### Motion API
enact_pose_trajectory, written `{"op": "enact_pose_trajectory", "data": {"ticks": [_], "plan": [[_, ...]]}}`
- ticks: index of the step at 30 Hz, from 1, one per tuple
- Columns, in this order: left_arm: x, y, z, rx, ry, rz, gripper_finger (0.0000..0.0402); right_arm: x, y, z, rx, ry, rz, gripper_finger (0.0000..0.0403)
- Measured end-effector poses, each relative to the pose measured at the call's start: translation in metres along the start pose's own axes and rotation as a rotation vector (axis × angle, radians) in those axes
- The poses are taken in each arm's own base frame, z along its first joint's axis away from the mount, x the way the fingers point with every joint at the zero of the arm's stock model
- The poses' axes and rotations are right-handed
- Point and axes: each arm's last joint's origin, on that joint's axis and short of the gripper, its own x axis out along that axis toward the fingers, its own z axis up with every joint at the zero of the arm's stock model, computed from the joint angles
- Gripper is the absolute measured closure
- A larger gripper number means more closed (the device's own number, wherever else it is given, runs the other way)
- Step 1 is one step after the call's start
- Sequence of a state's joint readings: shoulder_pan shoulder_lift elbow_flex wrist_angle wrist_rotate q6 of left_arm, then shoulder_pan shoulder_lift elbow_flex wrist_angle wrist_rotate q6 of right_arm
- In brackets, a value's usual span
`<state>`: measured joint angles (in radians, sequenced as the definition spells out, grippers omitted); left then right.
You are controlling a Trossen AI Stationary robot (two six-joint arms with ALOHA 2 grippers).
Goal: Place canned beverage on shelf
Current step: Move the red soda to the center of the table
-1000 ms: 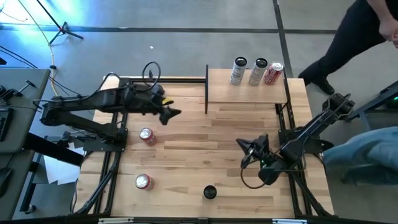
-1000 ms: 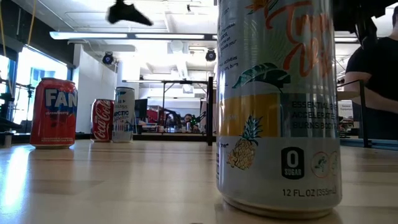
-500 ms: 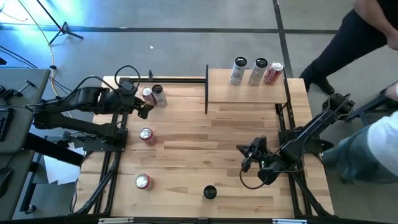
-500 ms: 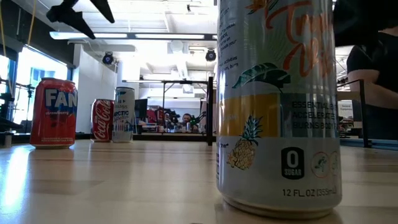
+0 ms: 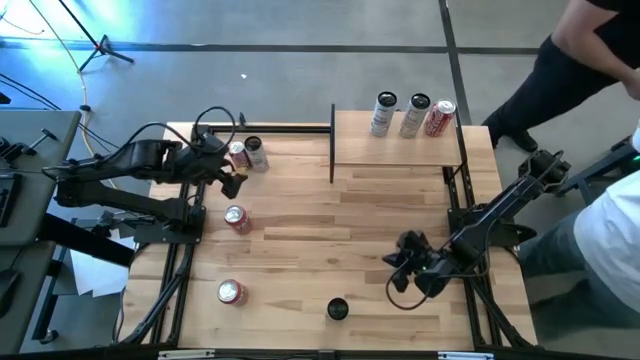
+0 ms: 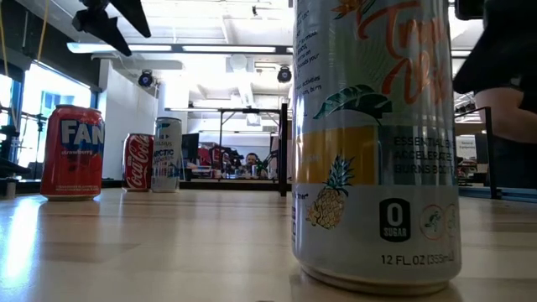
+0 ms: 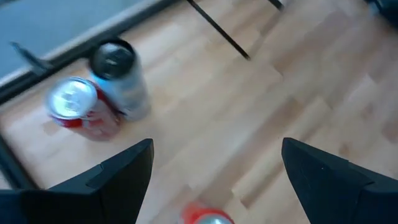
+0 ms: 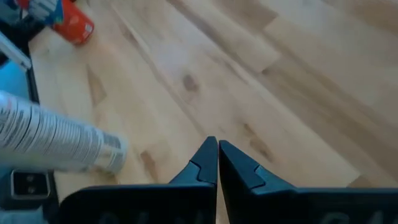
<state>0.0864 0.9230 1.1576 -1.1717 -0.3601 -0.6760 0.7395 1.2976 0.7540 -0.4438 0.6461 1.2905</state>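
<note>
While your left gripper (image 5: 232,180) hovers with fingers apart at the table's ten o'clock, beside a red can (image 5: 236,152) and a dark-topped can (image 5: 253,150), the shelf (image 5: 396,150) at one o'clock carries three cans. Your right gripper (image 5: 404,262) waits pinched together near five o'clock.

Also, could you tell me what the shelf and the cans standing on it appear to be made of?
The shelf: pale wood board, matte with visible grain, edged by thin black posts that look like painted metal. The three cans on it: probably aluminium, judging by the red one's shiny silver top and their printed glossy sides, two silver-white and one red.
</note>
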Motion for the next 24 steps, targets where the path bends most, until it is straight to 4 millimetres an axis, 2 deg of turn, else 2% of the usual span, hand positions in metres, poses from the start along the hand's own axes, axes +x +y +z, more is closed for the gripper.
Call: {"op": "enact_pose_trajectory", "data": {"ticks": [3,8,17,24], "plan": [[0.005,-0.001,-0.001,0.022,0.094,-0.05,0.0067,0.0,0.0,0.0,0.0,-0.013,-0.004,0.0402],[0.009,0.0,-0.005,0.084,0.154,0.005,0.0067,0.0,0.0,-0.001,0.0,0.032,0.009,0.0402],[-0.001,0.01,-0.004,0.204,0.039,0.095,0.0067,0.0,0.001,-0.003,0.0,0.102,0.029,0.0402],[-0.002,0.007,-0.001,0.246,-0.004,0.049,0.0067,0.0,0.001,-0.003,0.0,0.103,0.03,0.0402]]}}
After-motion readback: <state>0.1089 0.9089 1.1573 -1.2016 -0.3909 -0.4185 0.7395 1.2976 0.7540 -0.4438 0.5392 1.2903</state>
